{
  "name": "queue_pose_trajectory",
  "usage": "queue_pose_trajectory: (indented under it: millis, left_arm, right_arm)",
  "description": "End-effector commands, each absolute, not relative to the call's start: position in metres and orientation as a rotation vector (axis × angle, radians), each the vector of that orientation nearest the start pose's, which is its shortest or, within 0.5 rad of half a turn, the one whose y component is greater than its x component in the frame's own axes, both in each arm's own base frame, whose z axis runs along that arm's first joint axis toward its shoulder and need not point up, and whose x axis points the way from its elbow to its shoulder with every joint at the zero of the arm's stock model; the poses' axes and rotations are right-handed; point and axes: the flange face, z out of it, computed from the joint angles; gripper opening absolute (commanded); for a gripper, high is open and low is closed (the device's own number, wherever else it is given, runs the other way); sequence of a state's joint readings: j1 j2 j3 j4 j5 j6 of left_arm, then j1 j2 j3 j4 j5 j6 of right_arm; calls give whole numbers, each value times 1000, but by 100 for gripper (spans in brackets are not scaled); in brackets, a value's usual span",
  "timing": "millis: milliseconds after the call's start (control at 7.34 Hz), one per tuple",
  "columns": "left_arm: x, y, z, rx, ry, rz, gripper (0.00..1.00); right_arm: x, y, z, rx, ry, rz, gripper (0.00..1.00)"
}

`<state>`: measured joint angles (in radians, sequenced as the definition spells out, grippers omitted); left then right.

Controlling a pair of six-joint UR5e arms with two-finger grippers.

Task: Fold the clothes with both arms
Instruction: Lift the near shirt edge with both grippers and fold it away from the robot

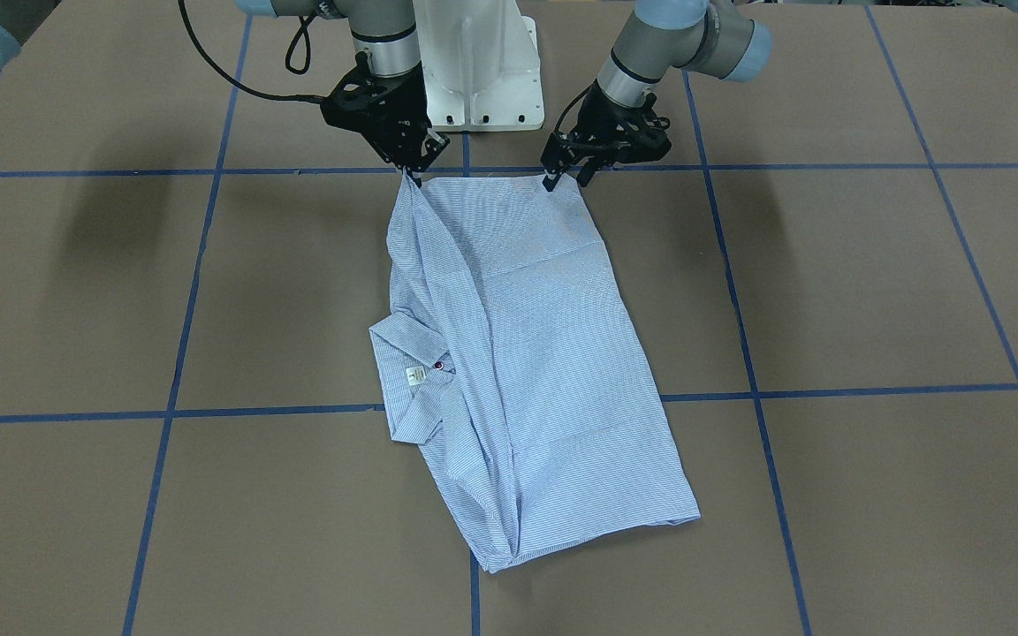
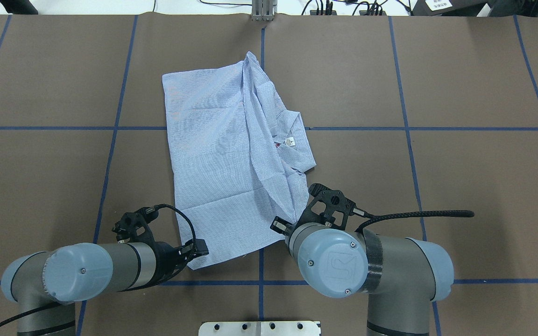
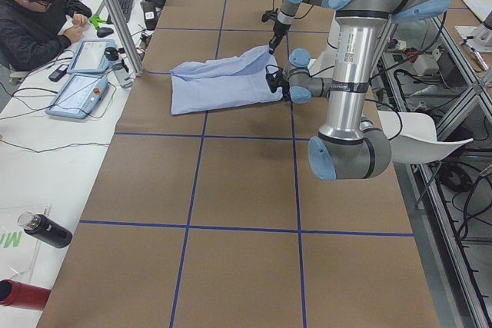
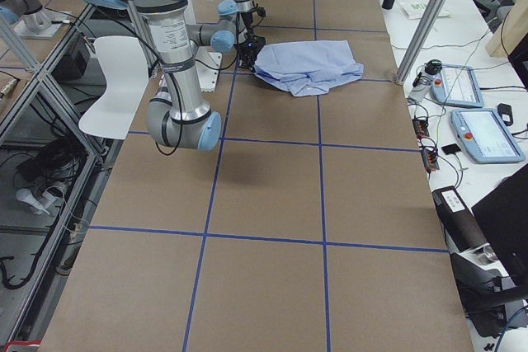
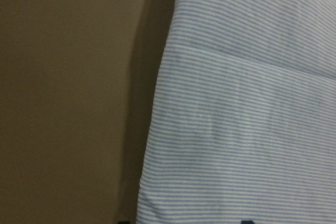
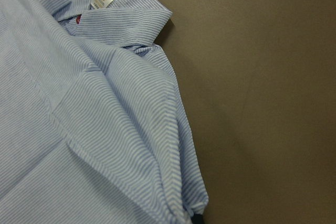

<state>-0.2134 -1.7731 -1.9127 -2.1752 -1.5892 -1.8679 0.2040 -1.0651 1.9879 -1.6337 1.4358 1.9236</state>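
At the left of the front-facing view, your right gripper (image 1: 410, 174) is clamping one corner of the striped shirt (image 1: 544, 353), and the cloth is rising to a small peak at its tips. From that peak a bunched ridge is running down the shirt's length. I judge that any pull now is going to tighten that ridge, not flatten it, so the fold is likely to come out skewed.

Just beside the ridge, the collar (image 1: 398, 389) with its white neck label (image 1: 414, 375) is sticking out past the folded body. It is likely to flop free or drag if that side is lifted. Otherwise the shirt is lying flat near the middle of the brown table (image 1: 827, 283).

At the right, your left gripper (image 1: 565, 180) is straddling the other corner with its jaws apart, gripping nothing. If the right arm lifts alone, the shirt is going to swing and twist. If the left closes shallow, it may catch only the top layer.
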Motion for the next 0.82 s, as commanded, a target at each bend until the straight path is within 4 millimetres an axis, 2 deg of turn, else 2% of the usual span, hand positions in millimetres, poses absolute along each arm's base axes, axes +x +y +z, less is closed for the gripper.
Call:
queue_pose_trajectory:
  millis: [0, 136, 409, 681]
  left_arm:
    - [513, -246, 324, -66, 1161, -442, 74]
    - [514, -245, 324, -66, 1161, -441, 74]
    - [515, -245, 327, -67, 1155, -443, 63]
    - [515, -245, 327, -67, 1153, -443, 63]
  right_arm:
    - [-539, -261, 211, 63, -879, 579, 0]
    - [-539, -261, 211, 63, -879, 579, 0]
    - [-539, -261, 209, 63, -882, 579, 0]
    - [-539, -261, 210, 63, -881, 579, 0]
